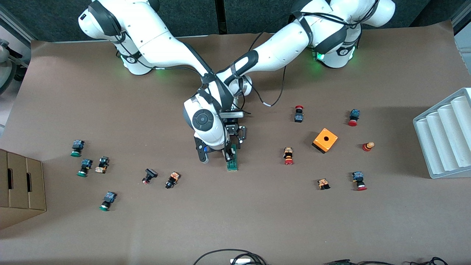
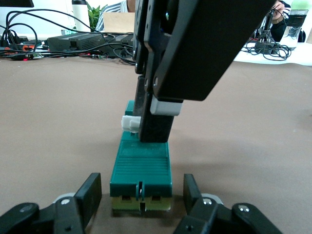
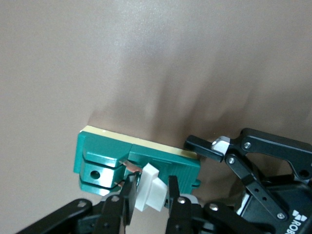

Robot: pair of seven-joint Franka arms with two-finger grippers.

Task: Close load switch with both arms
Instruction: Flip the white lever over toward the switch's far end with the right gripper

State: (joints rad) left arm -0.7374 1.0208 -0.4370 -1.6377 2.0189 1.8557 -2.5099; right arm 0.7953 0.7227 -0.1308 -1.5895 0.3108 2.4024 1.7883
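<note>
The dark-green load switch lies flat mid-table, its cream base showing in the left wrist view. My right gripper comes down on it from above, and in its own view it is part open around the white tab at one end of the green body. That tab also shows beside the right gripper's fingers. My left gripper is open and straddles the switch's other end, with a narrow gap on each side. It sits low at the end toward the arms' bases.
Several green-capped push buttons lie toward the right arm's end, several red-capped ones toward the left arm's. An orange cube stands among those. A white ridged tray and a cardboard box sit at the table's ends.
</note>
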